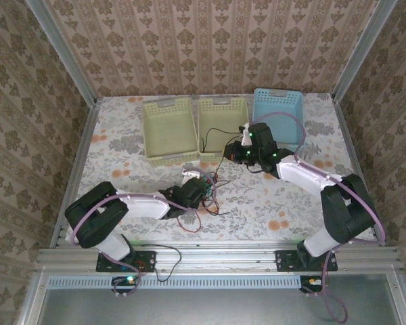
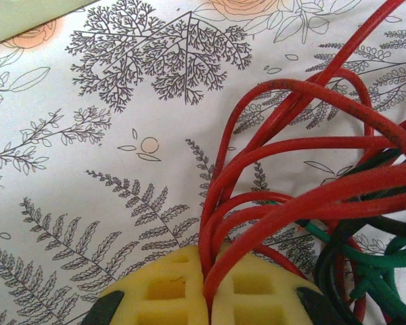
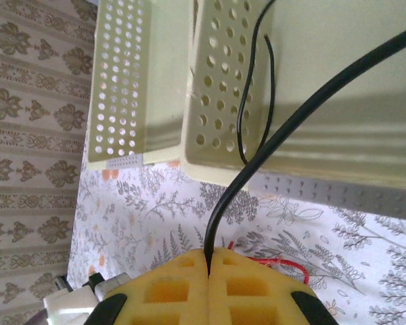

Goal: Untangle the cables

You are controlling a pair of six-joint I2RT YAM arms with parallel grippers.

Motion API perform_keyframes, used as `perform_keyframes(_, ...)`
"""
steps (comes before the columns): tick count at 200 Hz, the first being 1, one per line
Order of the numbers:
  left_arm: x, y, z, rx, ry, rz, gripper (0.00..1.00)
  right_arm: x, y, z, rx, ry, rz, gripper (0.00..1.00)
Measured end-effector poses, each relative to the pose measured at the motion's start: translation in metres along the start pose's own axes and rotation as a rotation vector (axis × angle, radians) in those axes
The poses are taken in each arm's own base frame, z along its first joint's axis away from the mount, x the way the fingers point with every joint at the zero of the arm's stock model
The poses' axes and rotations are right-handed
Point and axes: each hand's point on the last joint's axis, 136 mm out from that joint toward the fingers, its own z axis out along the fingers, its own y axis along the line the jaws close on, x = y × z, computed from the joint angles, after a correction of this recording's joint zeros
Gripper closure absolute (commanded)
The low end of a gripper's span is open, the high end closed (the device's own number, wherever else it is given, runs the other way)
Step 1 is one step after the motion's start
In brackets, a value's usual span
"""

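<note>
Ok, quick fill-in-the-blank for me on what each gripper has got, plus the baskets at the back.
1. The thin looping cables pinched in the left gripper are ___.
2. The single thin cable pinched in the right gripper is ___.
3. In the top view, the rightmost perforated plastic basket is ___.
Missing words: red; black; blue.

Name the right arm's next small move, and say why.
Probably draw the right gripper toward the blue basket. It is shut on the black cable, part of which lies in the middle basket, while the left gripper is shut on the red cables, so the black strand should slide free.
</note>
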Motion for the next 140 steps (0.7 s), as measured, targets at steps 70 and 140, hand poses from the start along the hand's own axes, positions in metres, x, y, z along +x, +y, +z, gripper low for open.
perform_keyframes(70,0.002,0.001,0.003,-0.031,-0.003,-0.016,0.90,-0.097,0.000,-0.069,0.116,-0.301,-0.083,1.00)
perform_keyframes(140,0.003,0.002,0.004,-0.044,-0.009,-0.034,0.90,-0.164,0.004,-0.165,0.186,-0.635,-0.106,1.00)
